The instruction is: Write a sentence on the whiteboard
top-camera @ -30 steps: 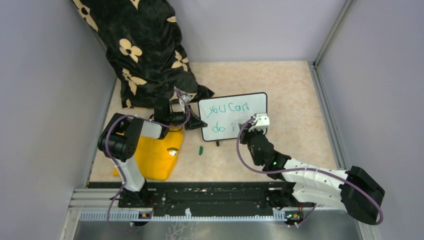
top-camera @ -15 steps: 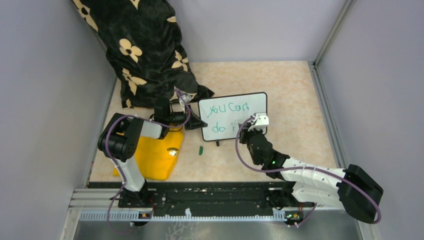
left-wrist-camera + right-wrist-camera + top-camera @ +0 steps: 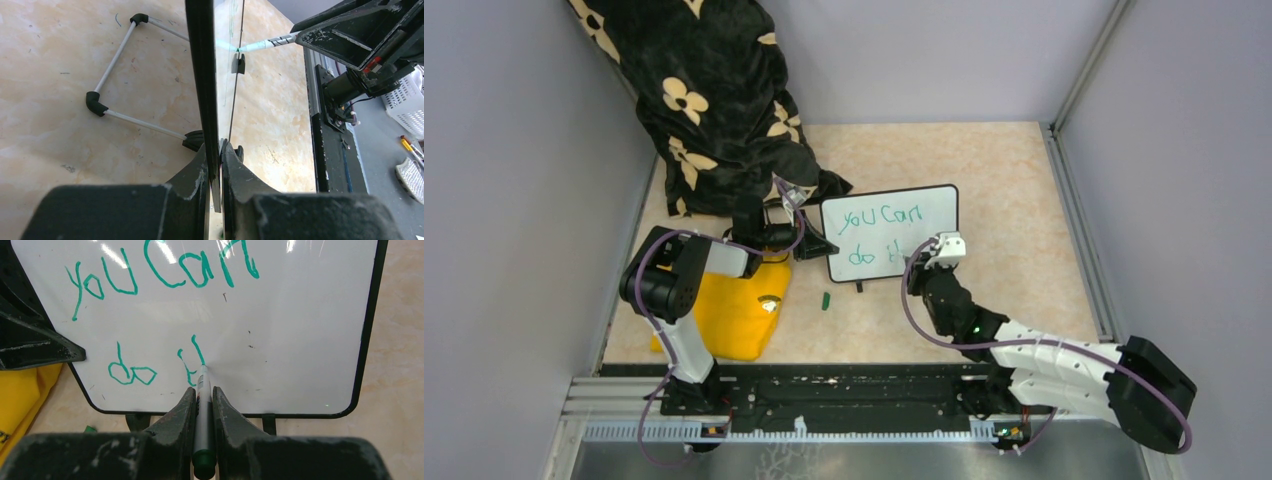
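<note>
The whiteboard stands upright on two black feet mid-table; it also shows in the right wrist view and edge-on in the left wrist view. The green sentence reads "you can" above "do" and a "t" with a further stroke. My left gripper is shut on the board's left edge. My right gripper is shut on a white marker with a green end, whose tip touches the board beside the "t".
A black cloth with cream flowers hangs at the back left. A yellow cloth lies under the left arm. A small green marker cap lies on the table before the board. Grey walls enclose the table.
My right gripper has drawn down and slightly right along the board, adding a green stroke after the "t". The left arm and the board have not moved.
</note>
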Motion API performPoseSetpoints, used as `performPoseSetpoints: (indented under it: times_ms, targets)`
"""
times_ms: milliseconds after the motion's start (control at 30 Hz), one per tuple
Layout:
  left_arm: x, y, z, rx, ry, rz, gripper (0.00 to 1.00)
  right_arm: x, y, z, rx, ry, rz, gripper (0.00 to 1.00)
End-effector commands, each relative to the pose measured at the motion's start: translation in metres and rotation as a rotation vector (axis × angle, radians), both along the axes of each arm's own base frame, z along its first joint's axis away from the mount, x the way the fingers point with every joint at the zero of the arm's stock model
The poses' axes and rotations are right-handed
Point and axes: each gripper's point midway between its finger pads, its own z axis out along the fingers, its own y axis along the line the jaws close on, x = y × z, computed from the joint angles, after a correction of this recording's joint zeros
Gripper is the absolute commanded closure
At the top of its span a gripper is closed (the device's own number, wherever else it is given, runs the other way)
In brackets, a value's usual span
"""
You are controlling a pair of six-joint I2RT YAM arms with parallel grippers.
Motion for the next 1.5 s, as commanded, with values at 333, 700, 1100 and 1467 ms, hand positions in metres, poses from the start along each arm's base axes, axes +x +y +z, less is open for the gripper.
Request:
performPoseSetpoints:
  times_ms: [333, 700, 1100, 1467]
  targets:
    - [0.002, 0.000, -0.025, 0.072, 0.009, 0.039, 1.00, -0.008, -0.005, -0.019, 0.026, 0.055, 0.005, 1.00]
    - [0.002, 0.000, -0.026, 0.073, 0.011, 0.039, 1.00, 0.005, -0.004, 0.009, 0.008, -0.017, -0.029, 1.00]
    - [0.001, 0.000, -0.026, 0.074, 0.012, 0.037, 1.00, 0.017, -0.006, 0.025, 0.004, -0.050, -0.045, 1.00]
    - [0.001, 0.000, -0.027, 0.076, 0.012, 0.037, 1.00, 0.021, -0.015, 0.030, 0.014, -0.060, -0.075, 1.00]
